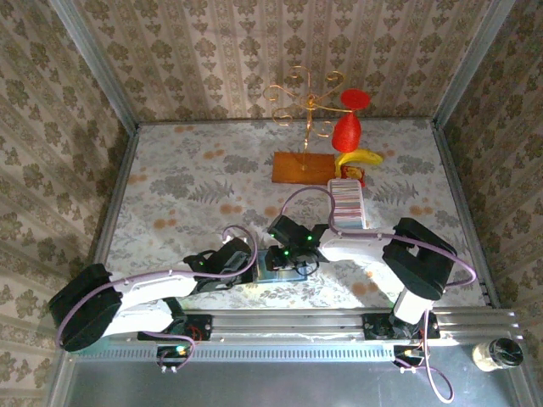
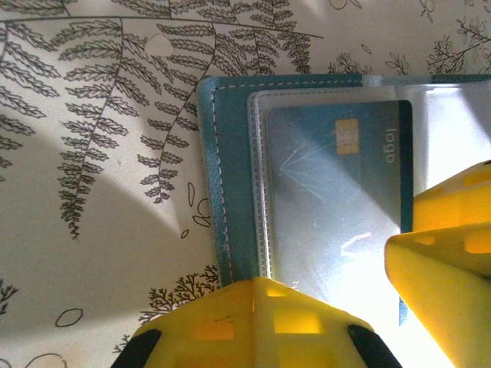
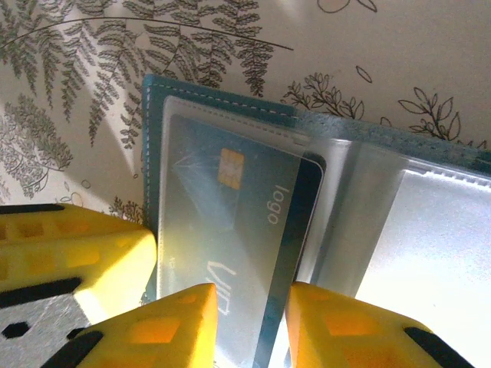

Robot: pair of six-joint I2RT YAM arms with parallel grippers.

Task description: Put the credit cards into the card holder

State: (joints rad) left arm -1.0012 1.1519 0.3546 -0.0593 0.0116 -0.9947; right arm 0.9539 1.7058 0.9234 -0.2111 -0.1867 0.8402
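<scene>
The teal card holder (image 1: pixel 282 266) lies open on the floral cloth near the front edge, between both grippers. Under its clear sleeve sits a blue credit card (image 2: pixel 337 184) with a gold chip and the word "logo". My left gripper (image 2: pixel 253 285) is shut, its tip resting on the holder's stitched border (image 2: pixel 230 192). My right gripper (image 3: pixel 252 295) is open a little, its yellow fingers (image 3: pixel 353 322) either side of the card's (image 3: pixel 230 222) near end. More pale credit cards stand in a row in the long white tray (image 1: pixel 347 203).
Behind the tray stand a yellow banana-shaped piece (image 1: pixel 361 158) and a gold wire stand (image 1: pixel 305 97) on an orange board (image 1: pixel 302 166), a red goblet hanging upside down from the wire. A small jar (image 1: pixel 497 354) sits off the table at the front right. Patterned walls close three sides.
</scene>
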